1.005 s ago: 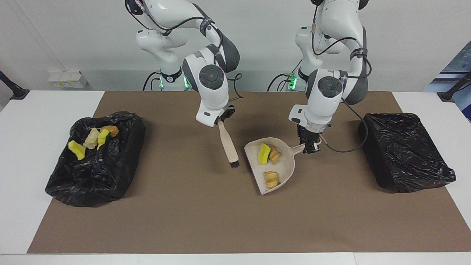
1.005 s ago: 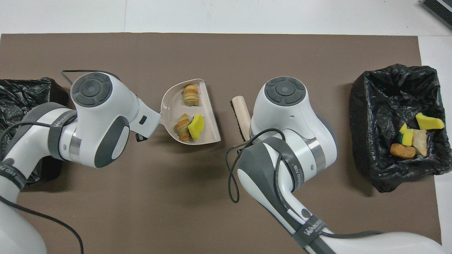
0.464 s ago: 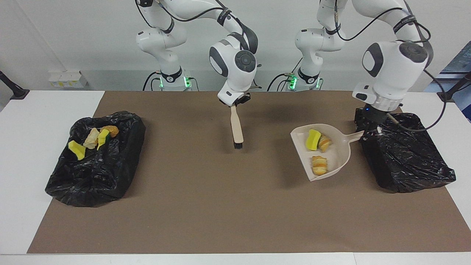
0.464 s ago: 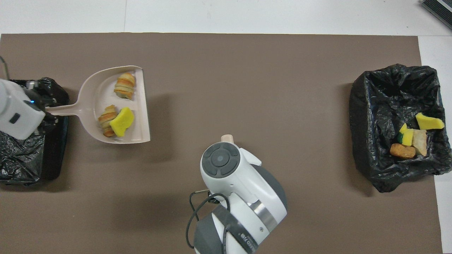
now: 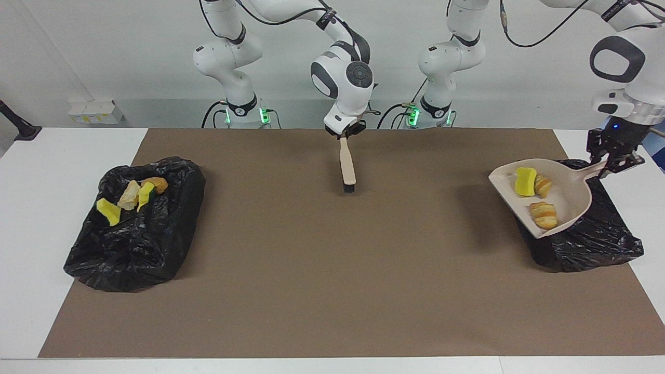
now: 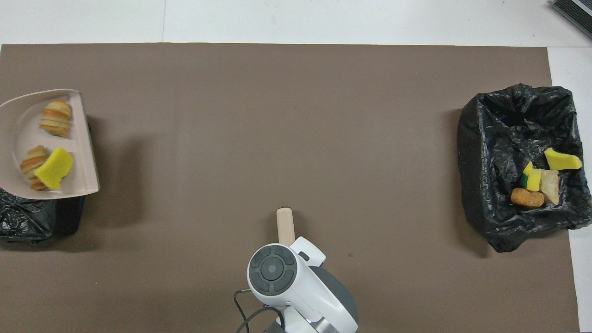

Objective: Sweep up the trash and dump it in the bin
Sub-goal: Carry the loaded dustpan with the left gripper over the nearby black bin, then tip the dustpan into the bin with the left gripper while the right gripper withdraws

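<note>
So the worktop [image 5: 31, 218] has a brown mat [image 5: 332, 291] with a black-lined bin at each end. The bin [image 5: 135, 234] at the right arm's end holds four bits of trash [image 5: 130, 197]. The other bin [image 5: 592, 244] sits under the dustpan [image 5: 566, 200], which is up in the air with three more lumps [image 5: 535, 195] in it, the left gripper [image 5: 613, 161] fingers pinching its handle. Right gripper [image 5: 347, 134] fingers are clamped on the brush [image 5: 347, 169], bristles pointing down over the mat.
</note>
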`<action>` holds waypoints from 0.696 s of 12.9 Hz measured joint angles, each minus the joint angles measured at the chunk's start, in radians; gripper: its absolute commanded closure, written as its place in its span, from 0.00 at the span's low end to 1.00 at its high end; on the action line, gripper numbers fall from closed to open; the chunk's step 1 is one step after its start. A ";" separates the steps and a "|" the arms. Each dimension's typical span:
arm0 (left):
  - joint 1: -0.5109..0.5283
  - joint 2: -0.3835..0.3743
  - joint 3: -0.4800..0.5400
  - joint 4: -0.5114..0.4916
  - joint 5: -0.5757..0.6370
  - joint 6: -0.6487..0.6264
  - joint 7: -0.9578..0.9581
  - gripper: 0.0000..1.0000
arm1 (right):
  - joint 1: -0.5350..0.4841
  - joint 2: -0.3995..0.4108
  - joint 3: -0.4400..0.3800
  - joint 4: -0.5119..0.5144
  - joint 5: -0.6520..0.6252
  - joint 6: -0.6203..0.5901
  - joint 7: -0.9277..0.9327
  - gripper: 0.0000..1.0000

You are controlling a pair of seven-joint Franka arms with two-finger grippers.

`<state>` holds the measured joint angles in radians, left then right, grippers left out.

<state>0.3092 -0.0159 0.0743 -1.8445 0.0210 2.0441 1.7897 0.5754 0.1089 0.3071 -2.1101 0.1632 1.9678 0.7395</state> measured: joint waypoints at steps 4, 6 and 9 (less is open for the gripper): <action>0.121 0.012 0.004 0.012 0.141 0.115 0.069 1.00 | 0.027 0.005 0.000 -0.070 0.004 0.097 0.007 0.05; 0.128 0.021 0.003 0.017 0.291 0.184 0.060 1.00 | 0.027 0.005 -0.001 -0.067 0.004 0.095 0.007 0.00; 0.127 0.030 -0.008 0.019 0.496 0.202 0.010 1.00 | 0.021 0.004 -0.007 -0.031 0.004 0.076 0.007 0.00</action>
<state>0.4361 0.0143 0.0663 -1.8252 0.5170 2.2464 1.7995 0.5962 0.1132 0.3004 -2.1408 0.1668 2.0435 0.7468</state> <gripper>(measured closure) 0.692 0.282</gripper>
